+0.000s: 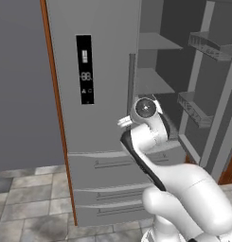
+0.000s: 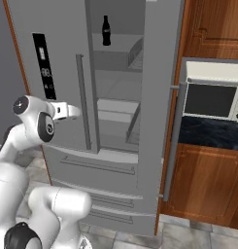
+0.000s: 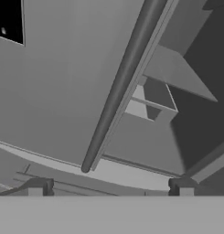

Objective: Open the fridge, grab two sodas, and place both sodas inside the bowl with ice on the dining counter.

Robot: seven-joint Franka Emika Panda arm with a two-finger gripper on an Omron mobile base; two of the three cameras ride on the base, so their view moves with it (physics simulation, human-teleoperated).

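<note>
The grey fridge stands with its left door shut and its right door swung open. A slim black soda stands upright on a high shelf inside. My gripper is open and holds nothing, its fingertips spread wide. It hangs low in front of the shut left door, just short of the bottom end of that door's vertical bar handle. In the right base view the hand points right toward the same handle. The black display strip is up and to the left.
Fridge drawers run below the doors. The open door carries wire bins and a long bar handle. Right of it are wood cabinets, a countertop oven and a dark stone counter. The floor is tiled.
</note>
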